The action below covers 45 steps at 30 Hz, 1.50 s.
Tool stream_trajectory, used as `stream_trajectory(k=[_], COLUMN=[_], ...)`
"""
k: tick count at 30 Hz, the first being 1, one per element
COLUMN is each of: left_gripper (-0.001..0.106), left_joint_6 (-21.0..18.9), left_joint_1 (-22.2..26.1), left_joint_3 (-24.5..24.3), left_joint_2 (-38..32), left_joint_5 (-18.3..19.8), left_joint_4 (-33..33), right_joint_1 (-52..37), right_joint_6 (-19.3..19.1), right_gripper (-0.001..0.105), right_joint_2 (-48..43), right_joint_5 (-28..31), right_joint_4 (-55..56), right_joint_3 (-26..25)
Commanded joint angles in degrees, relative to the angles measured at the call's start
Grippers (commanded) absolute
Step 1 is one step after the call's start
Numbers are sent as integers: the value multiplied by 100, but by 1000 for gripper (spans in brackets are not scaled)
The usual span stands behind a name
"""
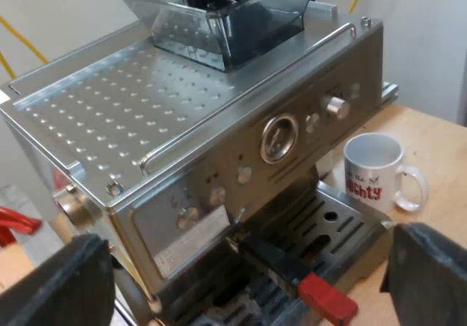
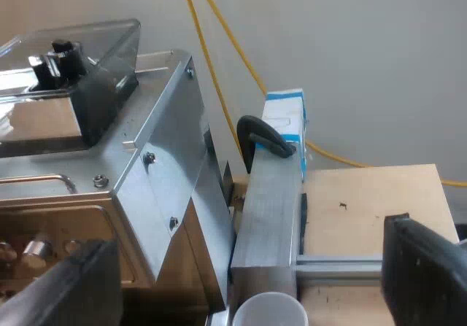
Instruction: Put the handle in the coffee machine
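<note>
Backdrop: pale wall point(image 2: 365, 49).
Handle: dark red-tipped handle point(image 1: 292, 273) at steel espresso machine point(image 1: 182, 122) front, pointing between spread jaws of left gripper point(image 1: 244, 264).
Right gripper point(image 2: 244, 268): jaws apart, at machine's side, farther off.

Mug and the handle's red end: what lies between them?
The slotted drip tray lies between the mug and the red end, in the left wrist view.
</note>
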Motion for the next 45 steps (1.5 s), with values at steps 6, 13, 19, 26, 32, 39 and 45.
stream_trajectory(k=[6, 13, 19, 26, 32, 39, 45], left_gripper=[78, 79, 85, 85, 85, 85, 85], left_joint_6=[152, -81, 0, 87, 138, 425, 424], left_joint_1=[-5, -5, -5, -5, -5, -5, -5], left_joint_3=[-7, 29, 111, 290, 604, 704, 688], left_joint_2=[-405, -1093, -1507, -2060, -2532, -3157, -3551], left_joint_5=[198, 202, 184, 158, -114, -237, -477], left_joint_4=[531, 660, 1541, 1899, 2137, 2282, 2574], right_joint_1=[-1, -1, -1, -1, -1, -1, -1], right_joint_6=[-89, -38, 0, -13, -88, -79, -185], right_gripper=[74, 74, 74, 74, 74, 74, 74], right_joint_2=[-856, -1197, -1396, -1741, -2197, -2347, -2347], right_joint_5=[-58, 13, 30, 27, 27, -38, -60], right_joint_4=[638, 974, 1384, 1586, 1881, 2798, 2836], right_joint_3=[-33, -33, -43, -29, -29, -87, -87])
